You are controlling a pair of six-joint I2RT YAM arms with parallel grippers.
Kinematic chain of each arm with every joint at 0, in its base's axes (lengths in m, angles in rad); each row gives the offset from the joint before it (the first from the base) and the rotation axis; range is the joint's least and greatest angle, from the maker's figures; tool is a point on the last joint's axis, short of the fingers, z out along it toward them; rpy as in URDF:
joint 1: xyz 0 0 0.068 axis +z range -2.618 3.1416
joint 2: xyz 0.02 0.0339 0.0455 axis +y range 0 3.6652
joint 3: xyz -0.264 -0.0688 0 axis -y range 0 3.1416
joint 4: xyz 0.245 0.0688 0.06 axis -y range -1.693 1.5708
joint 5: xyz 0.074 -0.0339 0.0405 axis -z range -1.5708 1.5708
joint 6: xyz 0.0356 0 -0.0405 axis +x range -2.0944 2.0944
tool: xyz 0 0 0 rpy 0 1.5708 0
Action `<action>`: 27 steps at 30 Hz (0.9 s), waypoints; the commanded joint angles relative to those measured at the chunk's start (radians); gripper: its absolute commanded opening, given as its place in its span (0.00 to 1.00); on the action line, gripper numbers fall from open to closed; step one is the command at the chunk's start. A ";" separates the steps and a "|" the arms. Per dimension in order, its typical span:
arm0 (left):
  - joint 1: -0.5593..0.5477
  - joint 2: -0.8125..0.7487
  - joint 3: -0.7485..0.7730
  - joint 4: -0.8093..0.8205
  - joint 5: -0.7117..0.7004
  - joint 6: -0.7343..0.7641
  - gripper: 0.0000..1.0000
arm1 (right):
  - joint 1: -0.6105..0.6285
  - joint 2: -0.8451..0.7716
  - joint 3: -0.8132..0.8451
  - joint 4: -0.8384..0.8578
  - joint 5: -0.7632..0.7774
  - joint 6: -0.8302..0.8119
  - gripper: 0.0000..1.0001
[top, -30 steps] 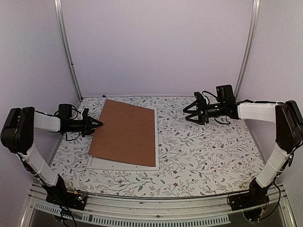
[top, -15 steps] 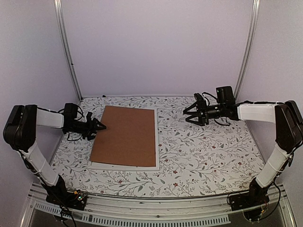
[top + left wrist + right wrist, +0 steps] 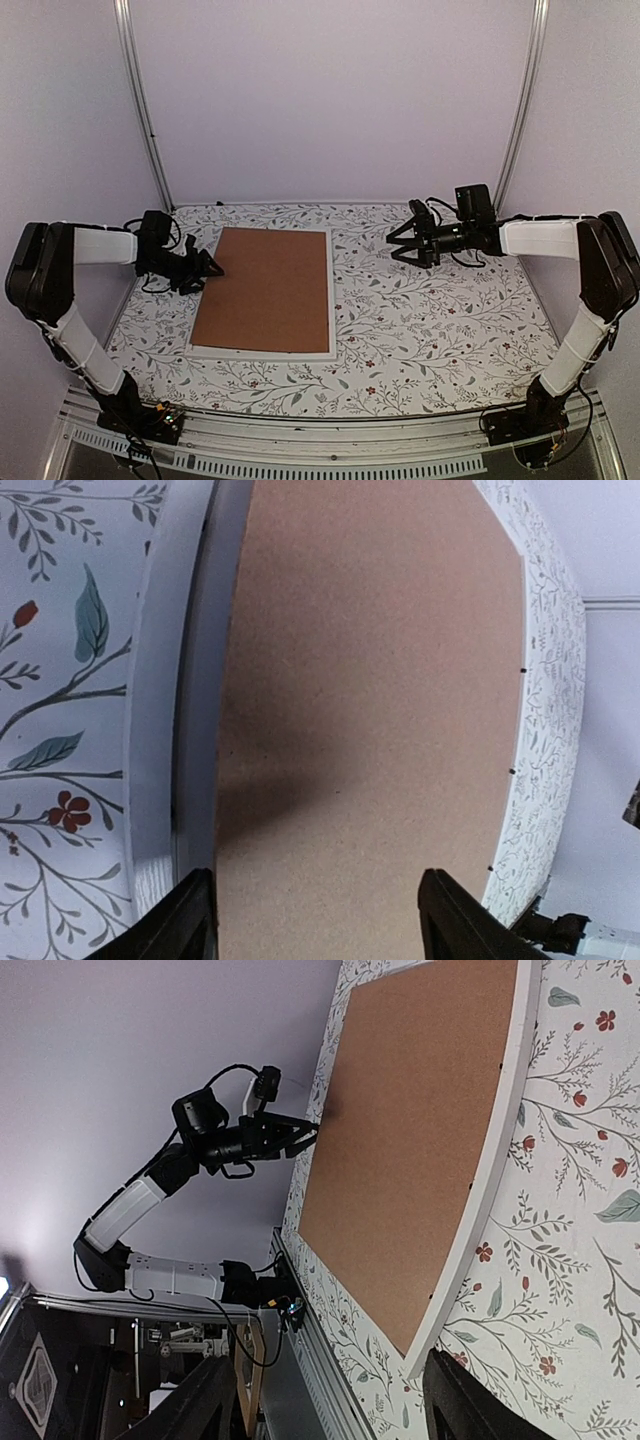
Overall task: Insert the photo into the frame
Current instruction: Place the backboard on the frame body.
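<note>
Surface: floral-print table point(image 3: 430, 330), lilac walls point(image 3: 330, 100).
Frame: frame point(image 3: 262, 352) lies flat, left of centre, w/ brown backing board point(image 3: 265, 290) only partly inside it; photo not visible, prob. underneath.
Change: board was skewed 1 s ago, now square w/ frame.
L arm: left gripper point(image 3: 212, 267) low at board's left edge, jaws spread.
R arm: right gripper point(image 3: 395, 245) hovers far right, jaws spread.

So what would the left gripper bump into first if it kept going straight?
The brown backing board lying only partly in the white frame. The left gripper points across the board's left edge and may be touching it; I cannot tell.
</note>
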 commanded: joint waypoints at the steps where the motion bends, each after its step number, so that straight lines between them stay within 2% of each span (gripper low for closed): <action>1: -0.013 -0.039 0.039 -0.047 -0.069 0.032 0.71 | -0.003 0.016 -0.005 0.031 -0.001 0.005 0.68; 9: -0.016 -0.052 0.067 -0.088 -0.144 0.053 0.72 | -0.003 0.022 -0.001 0.022 0.009 0.001 0.68; 17: -0.027 -0.047 0.059 -0.108 -0.290 0.063 0.72 | -0.002 0.017 0.017 -0.068 0.080 -0.059 0.68; 23: -0.048 -0.027 0.004 -0.057 -0.285 0.035 0.72 | 0.010 0.027 0.038 -0.134 0.137 -0.106 0.70; 27: -0.062 -0.005 -0.029 -0.028 -0.280 0.022 0.72 | 0.034 0.054 0.058 -0.173 0.186 -0.134 0.74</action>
